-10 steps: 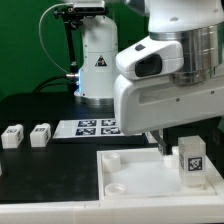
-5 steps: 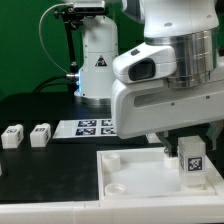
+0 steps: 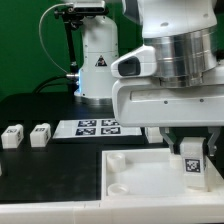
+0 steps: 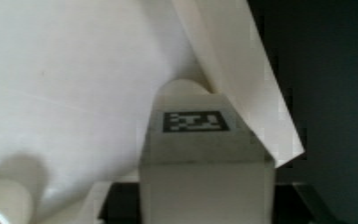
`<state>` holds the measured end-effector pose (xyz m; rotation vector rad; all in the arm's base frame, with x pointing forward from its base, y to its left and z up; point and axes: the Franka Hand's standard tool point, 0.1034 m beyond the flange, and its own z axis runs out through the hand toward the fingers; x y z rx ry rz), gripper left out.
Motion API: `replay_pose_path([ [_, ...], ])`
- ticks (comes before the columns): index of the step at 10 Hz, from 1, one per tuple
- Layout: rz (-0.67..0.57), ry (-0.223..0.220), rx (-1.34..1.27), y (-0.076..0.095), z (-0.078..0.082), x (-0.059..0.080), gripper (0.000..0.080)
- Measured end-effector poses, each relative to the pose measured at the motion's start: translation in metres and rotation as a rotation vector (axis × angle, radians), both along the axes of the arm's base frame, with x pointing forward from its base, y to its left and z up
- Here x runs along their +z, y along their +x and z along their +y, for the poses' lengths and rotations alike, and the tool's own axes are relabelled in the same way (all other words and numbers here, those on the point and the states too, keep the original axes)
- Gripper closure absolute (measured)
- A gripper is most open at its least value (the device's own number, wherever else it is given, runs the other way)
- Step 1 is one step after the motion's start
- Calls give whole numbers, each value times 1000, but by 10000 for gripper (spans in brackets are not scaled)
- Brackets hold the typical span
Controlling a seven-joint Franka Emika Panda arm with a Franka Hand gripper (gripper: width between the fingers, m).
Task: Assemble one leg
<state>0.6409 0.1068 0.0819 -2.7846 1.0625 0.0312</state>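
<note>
Plainly the leg (image 3: 192, 166) is a small, stiff block of white plastic, upright with its tag facing out in the exterior view. It is probably very light, and its smooth faces look likely to slip under a weak pinch. It is on the white tray (image 3: 128, 168), toward the exterior view's right, directly beneath the arm's hand. The fingers (image 3: 176, 142) hang at its upper end, in plain sight below the hand, on either side of the block, but I cannot tell how wide they are or whether they grip it. The wrist view shows the tagged face close and centred. I judge the best hold is across two plain opposite sides, near the top and square to the block, so it cannot twist. Two similar blocks (image 3: 27, 135) lie on the table close together, by the marker board (image 3: 95, 127).
</note>
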Motion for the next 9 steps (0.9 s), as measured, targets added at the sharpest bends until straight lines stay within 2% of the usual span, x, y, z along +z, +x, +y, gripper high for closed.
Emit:
replay_pose_path([
  [1,20,19,-236,-2,0,-1,508],
  [3,96,85,-635,-4,4,-2,508],
  [4,129,109,-779,-4,6,-2,505],
  [5,143,115,-849,-4,9,-2,505],
  [6,144,115,-845,-4,9,-2,409],
  [7,141,114,-832,-4,9,-2,409],
  [8,126,108,-756,-4,9,-3,233],
  [9,108,96,-615,-6,13,-3,167],
])
